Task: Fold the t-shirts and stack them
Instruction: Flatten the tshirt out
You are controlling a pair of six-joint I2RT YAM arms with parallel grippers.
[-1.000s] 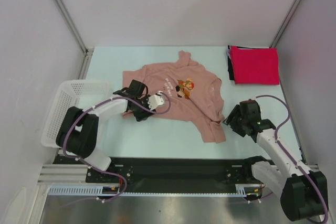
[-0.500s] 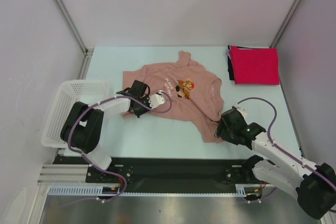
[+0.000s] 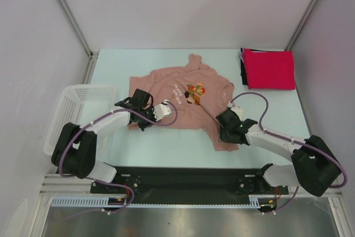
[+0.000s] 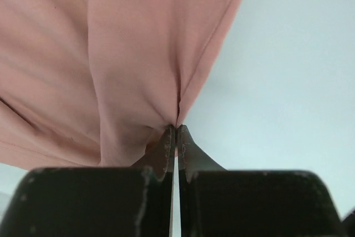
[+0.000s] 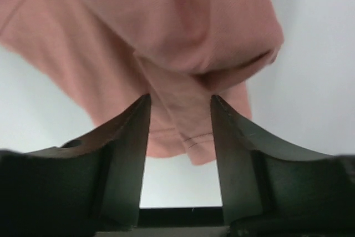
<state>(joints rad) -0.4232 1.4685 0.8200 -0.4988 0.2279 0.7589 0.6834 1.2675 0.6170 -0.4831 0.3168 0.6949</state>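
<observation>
Left claw (image 4: pixel 176 131) is pinched closed on the nine-o'clock edge of the dusty-pink cloth t-shirt (image 3: pixel 213 104). Right claw (image 5: pixel 180 101), jaws apart, straddles its five-o'clock hem, likely readying a fold.

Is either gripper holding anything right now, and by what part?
The left gripper pinches the pink t-shirt by a fold at its edge; the right gripper straddles it, open.

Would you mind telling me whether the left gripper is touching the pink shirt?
Touching. The left wrist view shows the left gripper shut on a pinched fold of the pink shirt.
</observation>
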